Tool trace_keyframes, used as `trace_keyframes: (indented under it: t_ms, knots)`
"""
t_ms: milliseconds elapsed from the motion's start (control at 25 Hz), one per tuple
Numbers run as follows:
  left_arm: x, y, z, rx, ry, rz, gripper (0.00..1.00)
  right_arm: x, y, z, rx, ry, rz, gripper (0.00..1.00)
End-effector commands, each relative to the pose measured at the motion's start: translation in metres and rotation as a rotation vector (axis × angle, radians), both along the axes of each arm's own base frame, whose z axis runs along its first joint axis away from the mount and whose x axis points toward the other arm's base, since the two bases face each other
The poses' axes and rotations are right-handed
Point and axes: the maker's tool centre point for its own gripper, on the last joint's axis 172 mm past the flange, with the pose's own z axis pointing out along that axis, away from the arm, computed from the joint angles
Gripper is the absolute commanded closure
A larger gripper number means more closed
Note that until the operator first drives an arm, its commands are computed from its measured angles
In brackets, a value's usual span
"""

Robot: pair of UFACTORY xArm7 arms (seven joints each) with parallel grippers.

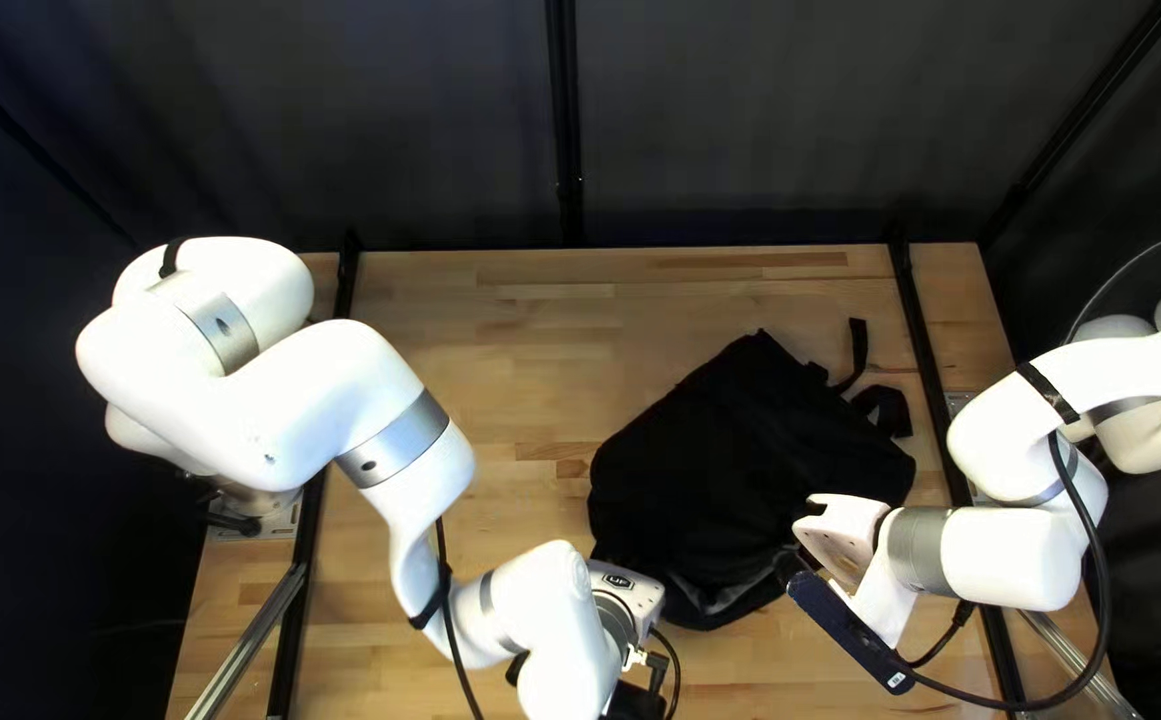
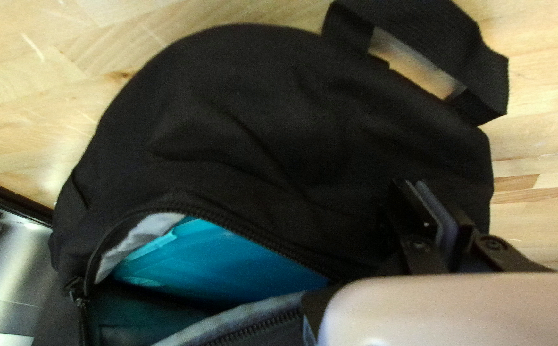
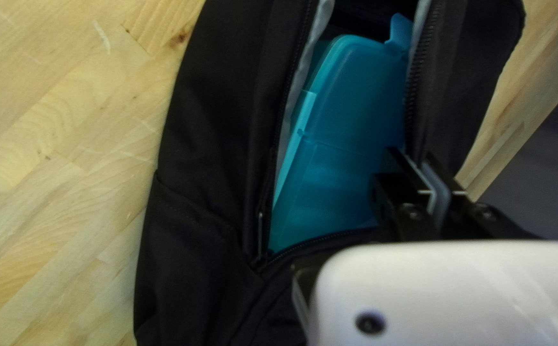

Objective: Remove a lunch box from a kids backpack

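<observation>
Where black cloth bag [image 1: 740, 447] gapes, I see smooth, rounded teal box [image 3: 349, 115] | wooden table [image 1: 514, 347] alongside | left claw [image 1: 634, 696] closed, right claw [image 1: 796, 571] closed

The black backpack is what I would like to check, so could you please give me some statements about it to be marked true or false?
1. The backpack lies on the table. True.
2. Its main zipper is fully closed. False: it is open, with the contents showing.
3. The lunch box inside is red. False: it is blue-green.
4. Both wrist views show the lunch box. True.
5. The lunch box has been taken out. False: it is inside the backpack.
</observation>
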Motion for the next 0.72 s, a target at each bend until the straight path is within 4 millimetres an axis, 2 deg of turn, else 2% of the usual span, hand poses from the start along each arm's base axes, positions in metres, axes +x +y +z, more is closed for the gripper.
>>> trace_keyframes:
  t_ms: [40,520,720]
  knots:
    - [0.000,0.006,0.000,-0.014,-0.006,-0.007,1.00,0.003,0.002,0.002,0.001,0.004,0.000,1.00]
    - [-0.009,0.028,-0.001,-0.059,-0.040,-0.020,1.00,0.008,0.009,0.001,0.007,0.018,-0.005,1.00]
    - [-0.017,0.038,0.005,-0.063,-0.043,-0.016,1.00,0.011,0.011,-0.002,0.015,0.024,-0.006,1.00]
